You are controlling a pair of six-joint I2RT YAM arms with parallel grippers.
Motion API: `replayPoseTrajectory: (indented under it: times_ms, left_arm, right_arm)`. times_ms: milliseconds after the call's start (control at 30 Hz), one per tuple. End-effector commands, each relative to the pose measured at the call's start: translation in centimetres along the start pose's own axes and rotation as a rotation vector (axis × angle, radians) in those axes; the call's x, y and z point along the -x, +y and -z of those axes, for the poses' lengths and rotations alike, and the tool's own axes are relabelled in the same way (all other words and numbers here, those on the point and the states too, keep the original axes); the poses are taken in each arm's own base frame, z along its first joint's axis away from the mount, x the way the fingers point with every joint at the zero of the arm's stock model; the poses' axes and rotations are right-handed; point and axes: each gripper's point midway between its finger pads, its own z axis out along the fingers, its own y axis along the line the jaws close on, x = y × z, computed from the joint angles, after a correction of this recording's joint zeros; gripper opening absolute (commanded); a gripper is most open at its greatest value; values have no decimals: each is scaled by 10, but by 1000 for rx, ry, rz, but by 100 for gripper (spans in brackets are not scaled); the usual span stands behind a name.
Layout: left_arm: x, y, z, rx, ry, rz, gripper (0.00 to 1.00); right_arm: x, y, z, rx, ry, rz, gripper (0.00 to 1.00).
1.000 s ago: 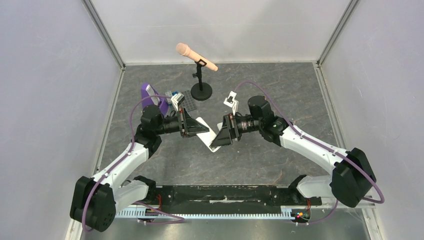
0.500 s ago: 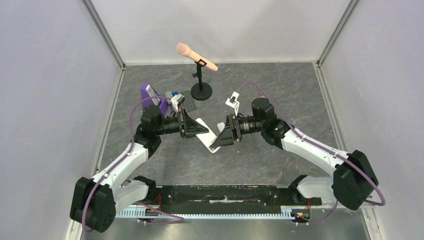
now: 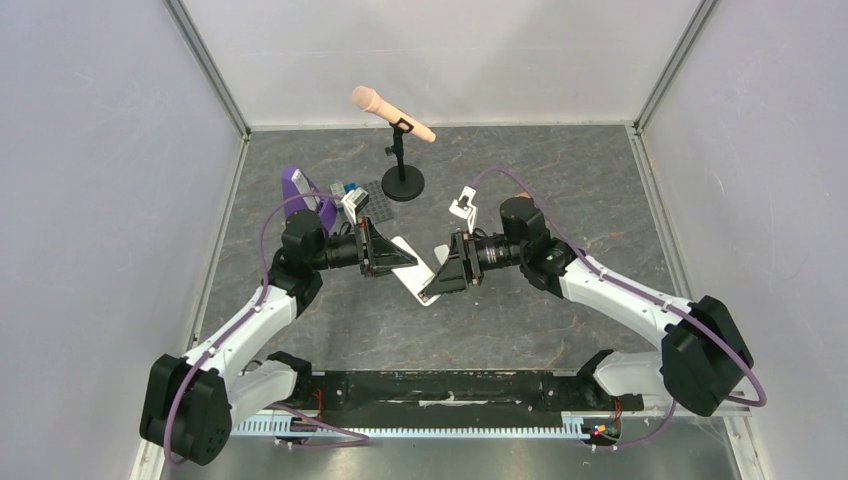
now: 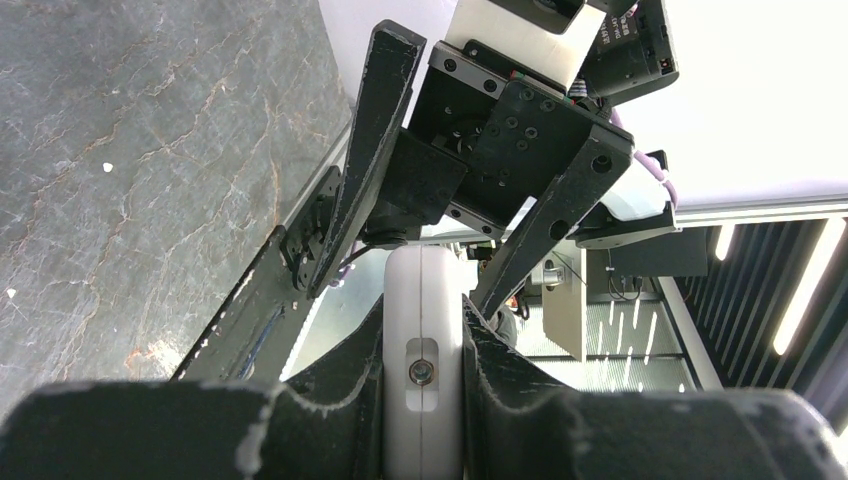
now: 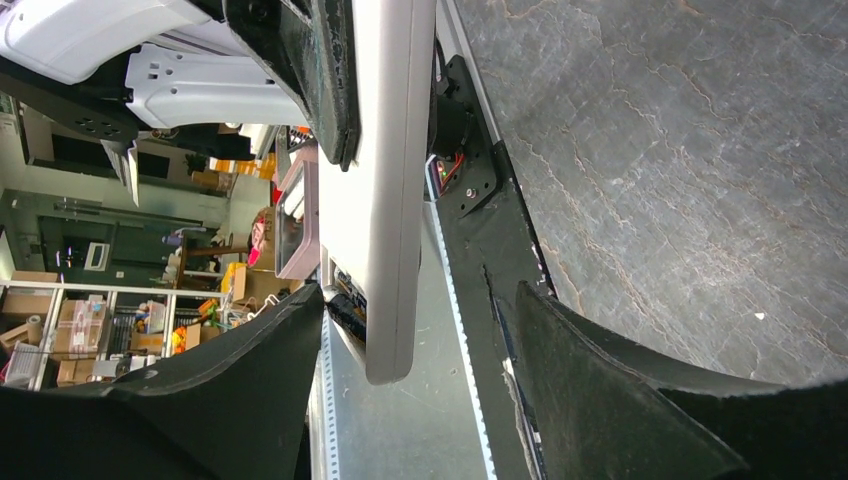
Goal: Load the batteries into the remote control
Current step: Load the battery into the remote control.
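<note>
My left gripper [image 3: 404,258] is shut on the white remote control [image 3: 418,272] and holds it above the table. In the left wrist view the remote [image 4: 423,300] shows end-on, clamped between the jaws of the left gripper [image 4: 423,322]. My right gripper [image 3: 433,285] is open around the remote's other end [image 5: 378,200]. In the right wrist view a dark shiny battery [image 5: 342,308] sits between one of the fingers [image 5: 260,370] and the remote's face. The other finger [image 5: 600,390] stands apart from the remote. The second battery is out of view.
A pink microphone [image 3: 392,114] on a black stand [image 3: 403,184] is at the back. A grey slab on a purple stand [image 3: 297,187] and small blocks [image 3: 350,195] lie behind the left arm. The grey enclosure walls close in on both sides.
The right arm's wrist has shifted slightly. The remote and both grippers stay where they were.
</note>
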Motion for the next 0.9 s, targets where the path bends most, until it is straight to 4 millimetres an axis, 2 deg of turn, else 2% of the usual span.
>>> replayPoseTrajectory:
  times_ms: [0, 467, 867]
  left_arm:
    - [3, -14, 2, -30, -3, -51, 2]
    - [7, -15, 0, -28, -11, -52, 2]
    - [7, -14, 0, -28, -13, -50, 2]
  right_arm:
    - [3, 4, 0, 22, 1, 36, 74]
    - [2, 6, -1, 40, 7, 18, 75]
    - [-2, 0, -3, 35, 18, -18, 53]
